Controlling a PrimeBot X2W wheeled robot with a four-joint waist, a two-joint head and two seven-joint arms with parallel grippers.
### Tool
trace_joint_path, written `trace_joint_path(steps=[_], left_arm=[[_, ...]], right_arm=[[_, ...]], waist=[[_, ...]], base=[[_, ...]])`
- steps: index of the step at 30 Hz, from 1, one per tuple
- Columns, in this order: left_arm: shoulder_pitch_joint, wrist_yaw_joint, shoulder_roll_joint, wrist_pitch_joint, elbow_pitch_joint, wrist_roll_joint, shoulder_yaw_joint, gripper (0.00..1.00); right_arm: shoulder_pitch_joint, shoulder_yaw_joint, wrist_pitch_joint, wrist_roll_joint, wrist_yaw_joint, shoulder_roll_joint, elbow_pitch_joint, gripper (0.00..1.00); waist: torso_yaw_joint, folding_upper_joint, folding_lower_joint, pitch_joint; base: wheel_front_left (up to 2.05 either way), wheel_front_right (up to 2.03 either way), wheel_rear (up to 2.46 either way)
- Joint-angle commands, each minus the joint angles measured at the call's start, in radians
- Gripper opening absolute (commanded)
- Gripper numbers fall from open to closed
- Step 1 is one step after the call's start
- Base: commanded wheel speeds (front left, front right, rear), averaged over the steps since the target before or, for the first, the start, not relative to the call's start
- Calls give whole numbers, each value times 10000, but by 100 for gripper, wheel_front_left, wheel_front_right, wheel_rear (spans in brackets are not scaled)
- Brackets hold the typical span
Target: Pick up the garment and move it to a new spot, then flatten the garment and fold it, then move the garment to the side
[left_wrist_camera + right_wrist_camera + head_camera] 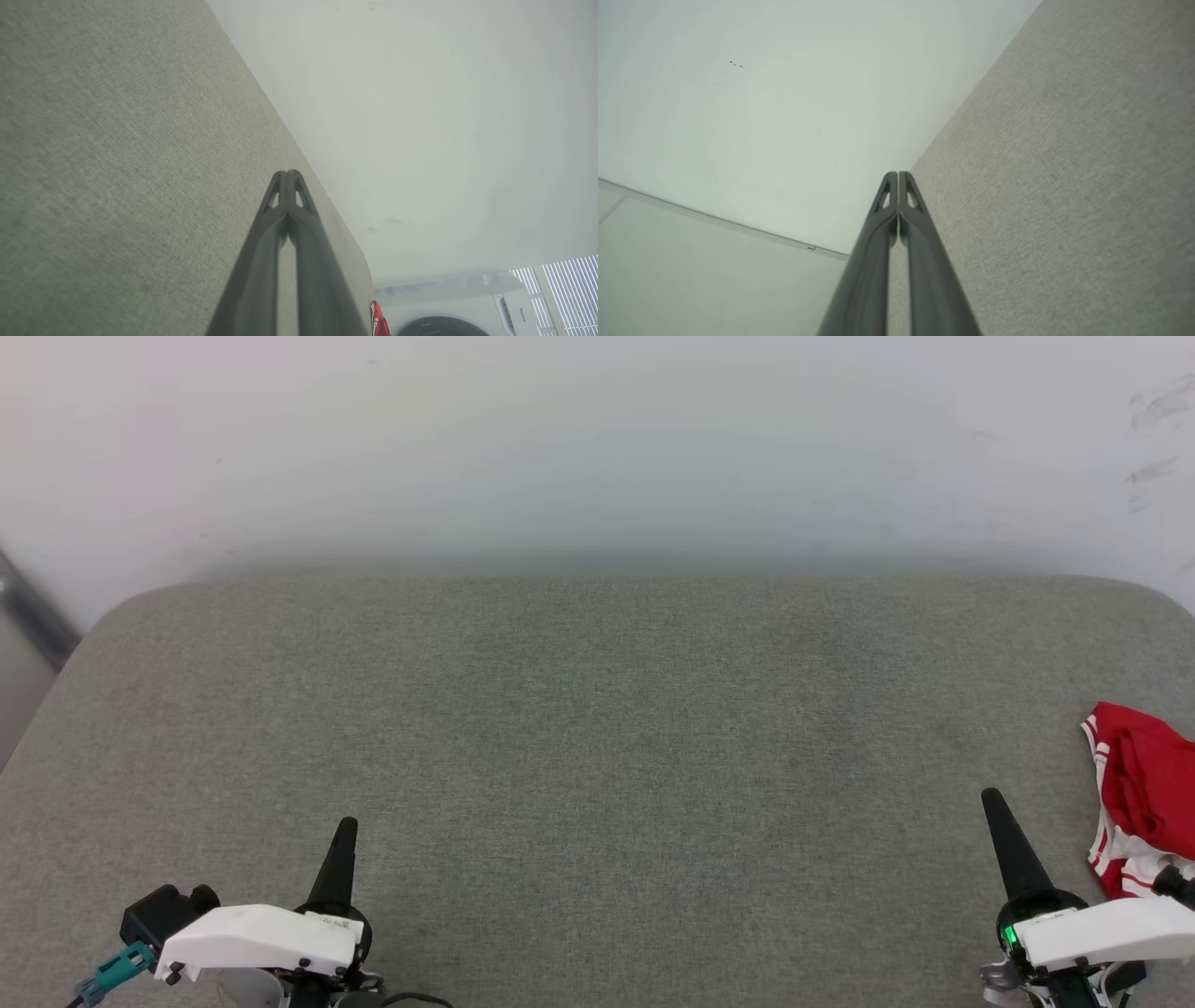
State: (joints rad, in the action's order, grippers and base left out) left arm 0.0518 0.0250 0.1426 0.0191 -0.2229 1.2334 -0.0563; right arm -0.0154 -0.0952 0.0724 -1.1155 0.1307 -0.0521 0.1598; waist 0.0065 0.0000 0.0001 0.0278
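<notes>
The garment (1144, 798), red with red-and-white striped trim, lies bunched at the right edge of the grey fabric-covered surface (597, 756); part of it runs out of the head view. A sliver of the garment (378, 322) also appears in the left wrist view past the left fingers. My right gripper (991, 798) is shut with nothing in it, a little to the left of the garment and apart from it. My left gripper (346, 825) is shut and empty at the lower left. Both grippers' tips meet: left gripper (288, 173), right gripper (897, 174).
A pale wall (597, 448) rises behind the surface's far edge. A white washing machine (467, 308) stands beyond the surface's right end. The wide middle of the grey surface lies between my two arms.
</notes>
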Motion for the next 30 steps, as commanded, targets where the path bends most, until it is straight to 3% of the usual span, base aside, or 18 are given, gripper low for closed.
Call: trace_joint_path(steps=[1,30], left_arm=[[275,87,-47,-77,45,222,131,0],[453,658,-502,-747,-108,2230,976,0]], right_arm=[[-228,-30,47,-298,2,14,-19,0],[-670,-123,256,-2879,1,23,473,0]], waist=[[-2,0,-1,-8],[-33,0,-1,-155]], base=[[0,0,0],[0,0,0]])
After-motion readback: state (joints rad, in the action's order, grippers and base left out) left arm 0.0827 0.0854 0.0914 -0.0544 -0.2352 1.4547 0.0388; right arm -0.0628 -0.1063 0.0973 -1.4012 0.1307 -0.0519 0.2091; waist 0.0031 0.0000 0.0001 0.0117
